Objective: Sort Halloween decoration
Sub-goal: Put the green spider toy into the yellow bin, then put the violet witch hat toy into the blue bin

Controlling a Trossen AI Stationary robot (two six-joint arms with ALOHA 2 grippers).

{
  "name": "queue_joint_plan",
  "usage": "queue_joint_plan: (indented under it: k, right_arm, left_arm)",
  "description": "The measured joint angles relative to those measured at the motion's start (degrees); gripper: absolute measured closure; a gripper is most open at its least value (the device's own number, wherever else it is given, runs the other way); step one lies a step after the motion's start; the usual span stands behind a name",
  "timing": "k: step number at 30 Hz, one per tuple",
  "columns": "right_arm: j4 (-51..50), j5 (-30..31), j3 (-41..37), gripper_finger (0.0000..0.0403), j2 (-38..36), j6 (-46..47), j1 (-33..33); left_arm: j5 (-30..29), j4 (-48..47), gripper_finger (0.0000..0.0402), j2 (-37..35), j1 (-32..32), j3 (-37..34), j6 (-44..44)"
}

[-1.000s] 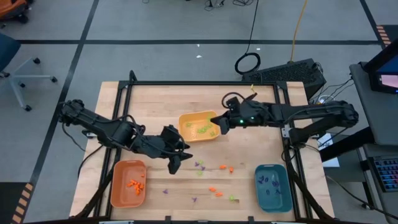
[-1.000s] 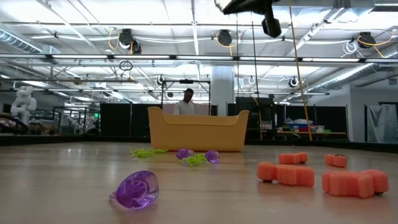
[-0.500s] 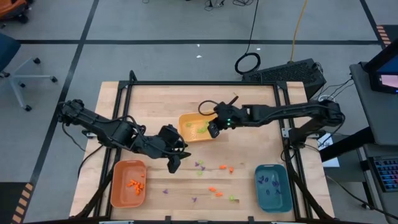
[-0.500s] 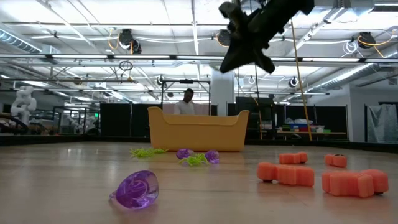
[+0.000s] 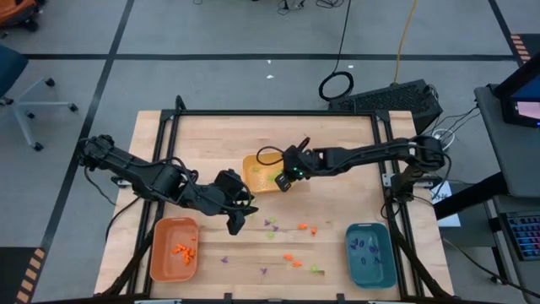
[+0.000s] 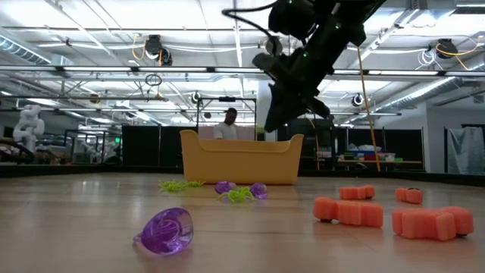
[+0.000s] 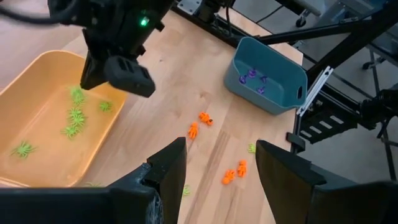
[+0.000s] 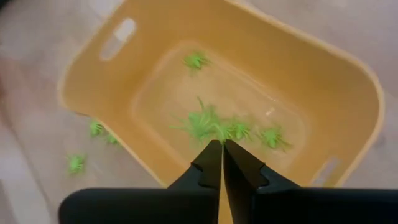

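Decoration pieces (image 5: 291, 258) lie scattered on the table (image 5: 211, 135). Right gripper (image 8: 222, 163), closed, apparently pinching a green piece, hovers over the yellow tray (image 5: 253, 163) for release. Left gripper (image 7: 214, 165) waits half-open, empty.

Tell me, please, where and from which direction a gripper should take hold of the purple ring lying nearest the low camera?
The purple ring lies tilted on the bare table, its band partly raised, with no other piece touching it. Probably best to come straight down and pinch across the raised band, one finger through the hole. A level approach would likely just push it along.
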Motion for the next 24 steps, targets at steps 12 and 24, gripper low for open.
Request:
queue_joint_plan:
  k: [12, 24]
  right_arm:
    - [-1.1, -1.6, 0.0, 0.0269, -3.4, 1.7, -0.3]
    - [-1.4, -1.6, 0.0, 0.0209, -16.7, -0.1, 2.8]
  left_arm:
    - [0.0, -0.1, 0.0210, 0.0, -0.1, 0.0, 0.0]
    - [0.0, -2.0, 0.0210, 0.8, -3.2, 0.0, -0.1]
